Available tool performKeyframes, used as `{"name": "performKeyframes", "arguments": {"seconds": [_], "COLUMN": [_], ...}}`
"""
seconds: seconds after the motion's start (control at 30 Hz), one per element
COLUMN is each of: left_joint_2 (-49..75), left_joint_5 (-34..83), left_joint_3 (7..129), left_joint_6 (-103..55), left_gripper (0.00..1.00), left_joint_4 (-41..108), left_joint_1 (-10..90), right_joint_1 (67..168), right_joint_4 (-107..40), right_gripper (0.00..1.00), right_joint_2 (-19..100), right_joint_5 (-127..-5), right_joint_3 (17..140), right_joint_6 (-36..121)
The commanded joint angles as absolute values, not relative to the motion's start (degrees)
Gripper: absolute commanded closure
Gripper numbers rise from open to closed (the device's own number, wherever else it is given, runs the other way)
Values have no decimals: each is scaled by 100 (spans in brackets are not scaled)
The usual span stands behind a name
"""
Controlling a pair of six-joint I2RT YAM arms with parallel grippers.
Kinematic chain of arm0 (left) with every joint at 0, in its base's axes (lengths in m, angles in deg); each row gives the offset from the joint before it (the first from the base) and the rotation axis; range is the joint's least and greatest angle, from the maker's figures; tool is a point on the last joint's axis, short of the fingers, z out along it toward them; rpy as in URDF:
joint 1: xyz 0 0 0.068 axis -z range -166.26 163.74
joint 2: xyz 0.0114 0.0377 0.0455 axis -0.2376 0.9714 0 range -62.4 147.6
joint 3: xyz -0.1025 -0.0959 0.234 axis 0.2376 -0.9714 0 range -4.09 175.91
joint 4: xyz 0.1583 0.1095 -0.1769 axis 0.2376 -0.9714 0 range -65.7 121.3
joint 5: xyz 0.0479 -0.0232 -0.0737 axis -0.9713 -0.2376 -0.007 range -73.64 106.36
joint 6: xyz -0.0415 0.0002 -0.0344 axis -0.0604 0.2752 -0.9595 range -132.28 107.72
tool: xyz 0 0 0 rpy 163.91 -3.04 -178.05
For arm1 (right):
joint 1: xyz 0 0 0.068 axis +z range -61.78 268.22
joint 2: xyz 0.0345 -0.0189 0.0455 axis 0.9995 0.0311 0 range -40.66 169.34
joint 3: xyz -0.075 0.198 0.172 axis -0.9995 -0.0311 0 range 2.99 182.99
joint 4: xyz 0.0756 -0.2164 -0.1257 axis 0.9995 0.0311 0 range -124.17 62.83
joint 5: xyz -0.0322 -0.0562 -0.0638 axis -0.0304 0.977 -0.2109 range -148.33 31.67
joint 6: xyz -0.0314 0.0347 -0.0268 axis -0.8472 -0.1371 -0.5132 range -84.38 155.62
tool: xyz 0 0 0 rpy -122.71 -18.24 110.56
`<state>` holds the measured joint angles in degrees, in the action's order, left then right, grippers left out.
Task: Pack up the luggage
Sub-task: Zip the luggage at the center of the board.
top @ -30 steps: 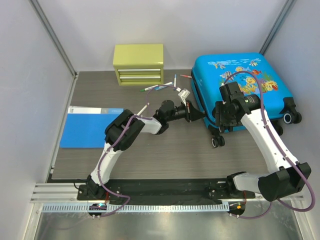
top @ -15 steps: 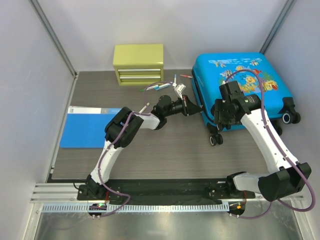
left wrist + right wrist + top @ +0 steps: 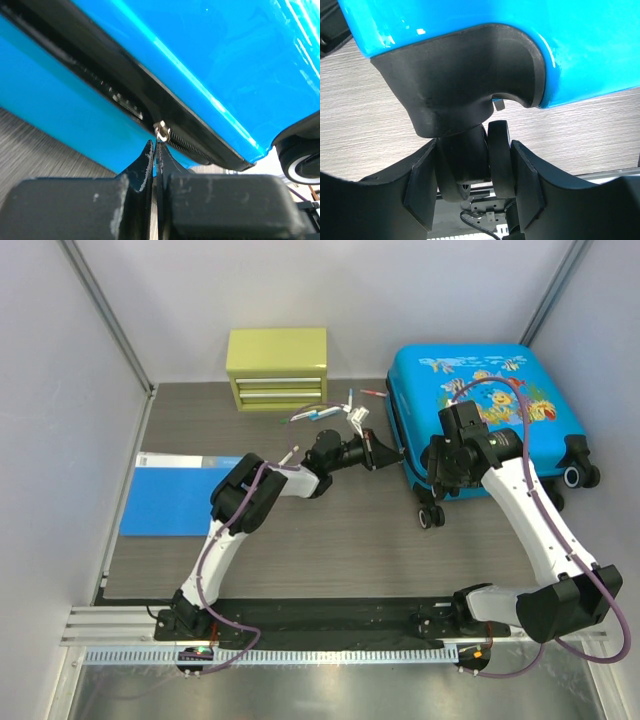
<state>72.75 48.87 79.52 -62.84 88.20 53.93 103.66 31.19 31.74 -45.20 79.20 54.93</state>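
The luggage (image 3: 500,405), a bright-blue hard shell with a fish print, lies flat and closed at the back right. My left gripper (image 3: 384,453) reaches to its left side. The left wrist view shows that gripper (image 3: 156,145) shut on the thin zipper pull, whose metal ring (image 3: 161,131) sits just above the fingertips on the black zip track (image 3: 195,150). My right gripper (image 3: 441,483) is at the near left corner. In the right wrist view it (image 3: 474,144) is shut on a black caster wheel (image 3: 470,160) under the corner housing (image 3: 465,80).
A yellow-green drawer box (image 3: 277,368) stands at the back. A flat blue folder (image 3: 180,495) lies at the left. Several pens (image 3: 322,414) are scattered between the box and the luggage. Another black wheel (image 3: 579,477) sticks out at the right, close to the side wall.
My left gripper has slid away from me along the luggage's left side, keeping the zipper pull. The right arm has stayed put on the wheel.
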Motion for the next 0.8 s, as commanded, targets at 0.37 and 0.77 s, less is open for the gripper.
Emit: {"name": "performKeyframes", "arguments": {"seconds": [0.37, 0.77], "left_joint_2": [6716, 6390], "left_joint_5": [4238, 4123], "left_joint_3": [6947, 6587], "left_joint_6": [-6211, -6299], "left_gripper": [100, 100], "left_joint_4": [9203, 9335], "left_joint_1": [5927, 6401], "right_joint_1": [10272, 10263], "right_joint_4": [3096, 2929], "right_gripper": [99, 99], "right_joint_2": [2851, 3061], "right_joint_5": [-3891, -3768], "right_joint_3": [8368, 9114], "right_joint_6": [5996, 5987]}}
